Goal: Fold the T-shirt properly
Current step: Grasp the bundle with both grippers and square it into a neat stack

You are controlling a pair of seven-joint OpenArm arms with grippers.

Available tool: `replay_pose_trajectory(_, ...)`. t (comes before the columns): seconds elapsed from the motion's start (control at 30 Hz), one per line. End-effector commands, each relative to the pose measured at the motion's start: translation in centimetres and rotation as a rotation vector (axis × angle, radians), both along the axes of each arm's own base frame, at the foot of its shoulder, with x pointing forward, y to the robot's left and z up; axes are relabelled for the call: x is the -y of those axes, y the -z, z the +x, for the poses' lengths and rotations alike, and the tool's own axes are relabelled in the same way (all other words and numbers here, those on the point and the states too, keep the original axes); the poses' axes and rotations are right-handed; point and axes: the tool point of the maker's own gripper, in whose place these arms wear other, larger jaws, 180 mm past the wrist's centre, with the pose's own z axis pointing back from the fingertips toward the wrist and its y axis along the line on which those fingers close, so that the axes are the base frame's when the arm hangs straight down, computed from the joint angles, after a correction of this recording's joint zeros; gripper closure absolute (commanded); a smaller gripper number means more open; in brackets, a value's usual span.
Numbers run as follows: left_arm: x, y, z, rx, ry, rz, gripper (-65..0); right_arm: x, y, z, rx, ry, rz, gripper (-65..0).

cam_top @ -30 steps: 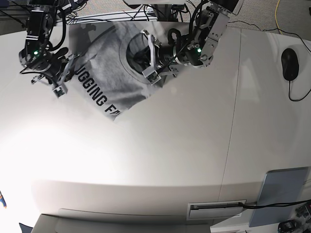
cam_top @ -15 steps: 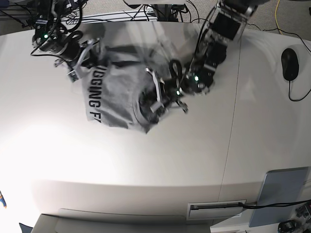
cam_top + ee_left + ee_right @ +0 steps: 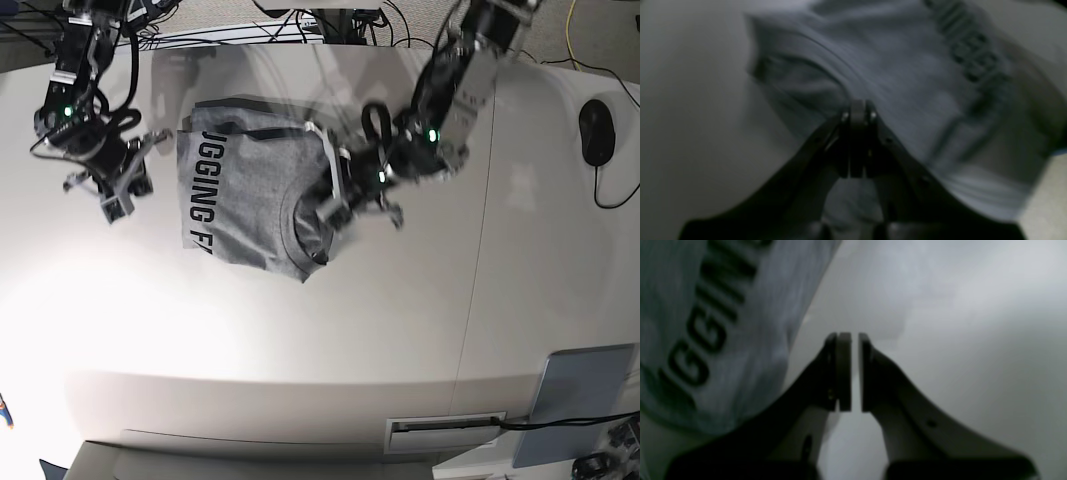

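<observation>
The heather-grey T-shirt (image 3: 245, 205) lies bunched in the back middle of the white table (image 3: 330, 330), its black lettering (image 3: 197, 190) facing up along its left edge. My left gripper (image 3: 335, 200) is shut on the shirt's right side. In the left wrist view the closed fingertips (image 3: 858, 108) pinch grey fabric (image 3: 907, 66). My right gripper (image 3: 122, 190) hangs left of the shirt, apart from it. In the right wrist view its jaws (image 3: 854, 336) stand a narrow slit apart with only table behind, and the shirt (image 3: 706, 340) is to the left.
A black computer mouse (image 3: 597, 130) with its cable lies at the far right. A grey flat pad (image 3: 582, 400) sits at the front right corner. A seam (image 3: 478, 260) runs across the table right of the shirt. Cables hang behind the back edge.
My right gripper has let go of the shirt's left edge and moved left and forward, away from it. My left gripper still holds the shirt, which now lies squarer.
</observation>
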Motion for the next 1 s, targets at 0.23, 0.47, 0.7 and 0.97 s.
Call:
replay_pose_trajectory(0.23, 0.7, 3.1, -7.2, -0.164, 0.000, -0.064, 0.0, -1.2, -2.7, 8.4, 0.158, -0.037, -0.056, -4.4)
replay_pose_trajectory(0.47, -1.1, 5.5, -7.6, -0.158, -0.138, -0.012, 0.0, -4.1, 1.5, 12.9, 0.026, -0.104, -0.071, -4.4)
replay_pose_trajectory(0.7, -2.5, 10.3, -6.5, -0.217, -0.174, 0.062, 0.0, -5.0, 5.4, 9.8, -0.135, -0.140, -0.121, -4.4)
replay_pose_trajectory(0.97, -5.3, 8.7, 1.4, -0.097, -0.258, 0.080, 0.0, -6.9, 6.1, 3.2, -0.130, -0.160, -0.121, -4.3)
